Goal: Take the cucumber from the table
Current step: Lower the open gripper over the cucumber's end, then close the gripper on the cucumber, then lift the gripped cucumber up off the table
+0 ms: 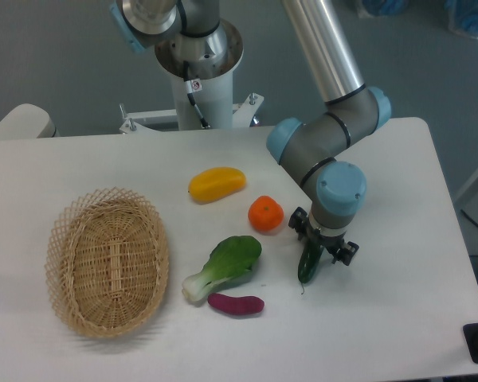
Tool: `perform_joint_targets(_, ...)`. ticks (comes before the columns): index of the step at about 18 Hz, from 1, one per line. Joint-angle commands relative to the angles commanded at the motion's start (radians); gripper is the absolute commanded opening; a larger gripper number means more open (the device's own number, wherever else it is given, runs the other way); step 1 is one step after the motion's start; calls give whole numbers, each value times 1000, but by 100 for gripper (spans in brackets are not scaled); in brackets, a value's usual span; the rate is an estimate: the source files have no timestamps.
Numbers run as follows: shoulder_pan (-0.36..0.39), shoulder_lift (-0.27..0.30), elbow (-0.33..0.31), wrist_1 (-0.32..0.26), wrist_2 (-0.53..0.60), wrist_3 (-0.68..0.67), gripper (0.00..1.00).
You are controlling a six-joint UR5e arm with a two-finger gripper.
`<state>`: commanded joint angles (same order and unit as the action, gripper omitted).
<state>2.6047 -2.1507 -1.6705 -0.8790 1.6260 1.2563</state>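
the gripper (322, 239) hangs right over the upper end of the cucumber (309, 264), which lies on the white table (398, 318) to the right of the bok choy (225, 265) and below-right of the orange (265, 213). the claw's two dark fingers (298, 222) show on either side of the cucumber's top, spread wider than the fruit, so it looks open around it rather than pinching; the wrist hides the cucumber's upper end, so whether the pads touch it cannot be told. the cucumber's lower, stemmed tip points down toward the near edge and rests on the table. a purple sweet potato (236, 304) lies just below the bok choy's white stalk, close to it. a yellow mango (216, 183) sits up-left of the orange, apart from it. a wicker basket (107, 261) stands well to the left, with nothing visible in it.
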Motion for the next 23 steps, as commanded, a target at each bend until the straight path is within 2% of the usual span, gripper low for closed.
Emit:
perform_joint_targets(2, -2, 3, 12, -5, 0, -6, 24)
perform_joint_targets(9, -3, 20, 70, -18, 2, 0, 22)
perform_joint_targets(11, -11, 20, 112, -53, 0, 2, 20)
perform_joint_targets(16, -38, -6, 254, -207, -11, 5, 19)
perform_joint_targets(23, -61, -84, 409, -279, -78, 8, 17)
